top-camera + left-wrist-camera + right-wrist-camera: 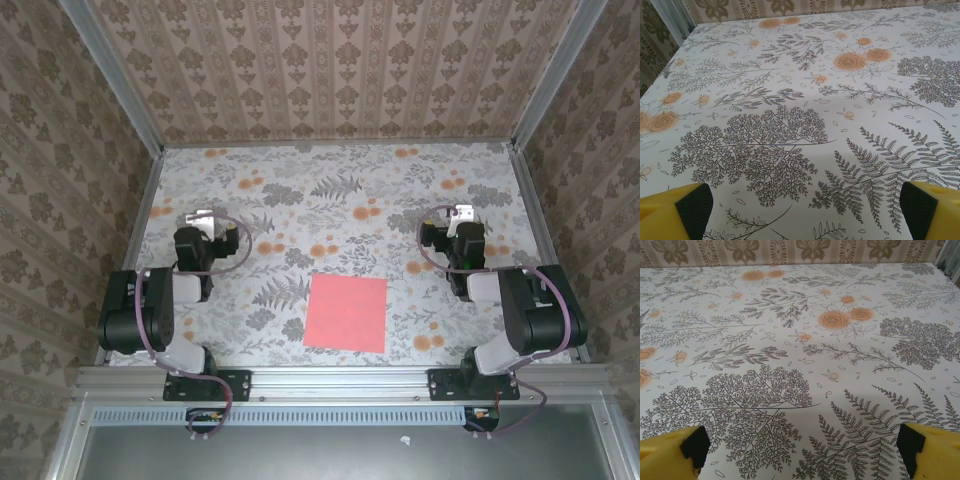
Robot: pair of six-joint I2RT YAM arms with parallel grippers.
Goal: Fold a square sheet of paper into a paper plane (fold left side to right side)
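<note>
Flat, unfolded pink-red square paper sheet [346, 313] lies near the front edge of the floral-print table [330, 190], bare tabletop all around it; left gripper [800, 212] and right gripper [802, 452] both spread wide.

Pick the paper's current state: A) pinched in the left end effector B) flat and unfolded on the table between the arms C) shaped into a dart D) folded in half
B: the top view shows the square sheet of paper lying flat as a full square on the table between the arms, with the left end effector and right end effector both open and apart from it.
</note>
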